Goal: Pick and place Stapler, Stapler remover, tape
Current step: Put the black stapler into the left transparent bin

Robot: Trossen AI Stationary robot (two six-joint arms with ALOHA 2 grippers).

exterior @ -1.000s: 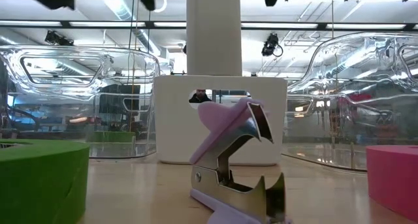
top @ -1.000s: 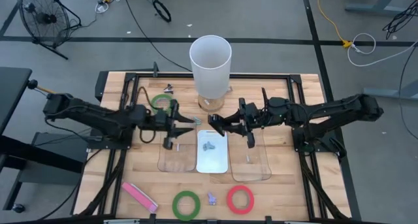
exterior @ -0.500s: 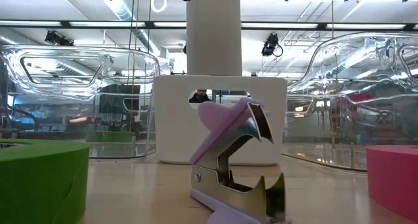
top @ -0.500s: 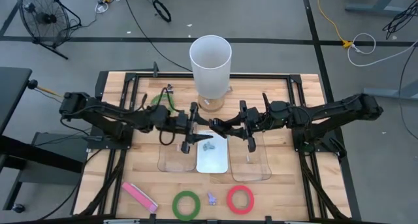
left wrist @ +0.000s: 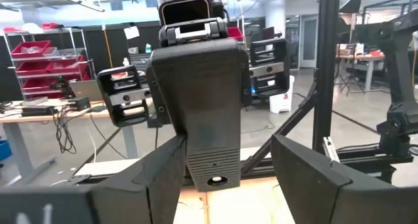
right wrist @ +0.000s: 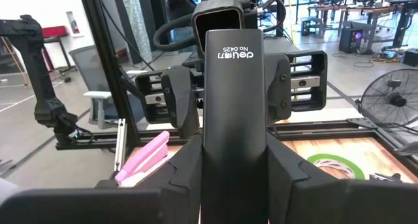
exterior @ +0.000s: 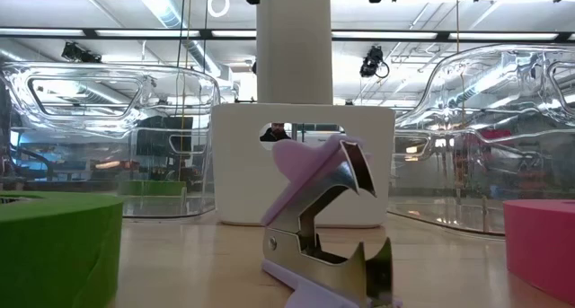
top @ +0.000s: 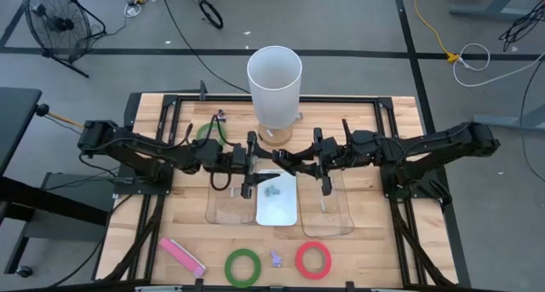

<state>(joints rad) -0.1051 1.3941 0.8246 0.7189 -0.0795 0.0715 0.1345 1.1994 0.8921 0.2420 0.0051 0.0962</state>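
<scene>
The black stapler [right wrist: 234, 113] (long, flat-sided) hangs over the white tray [top: 277, 208] mid-worktop, clamped in the right tool [top: 283, 163], while the left tool [top: 255, 166] stands apart around its other end, bare wood lying beyond both clear trays.

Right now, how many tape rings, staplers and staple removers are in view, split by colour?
green tape rings: 2
red tape ring: 1
pink stapler: 1
black stapler: 1, held in the right gripper
purple staple removers: 2
Total: 7. The small item in the white tray is too small to name, so it is not counted.
</scene>
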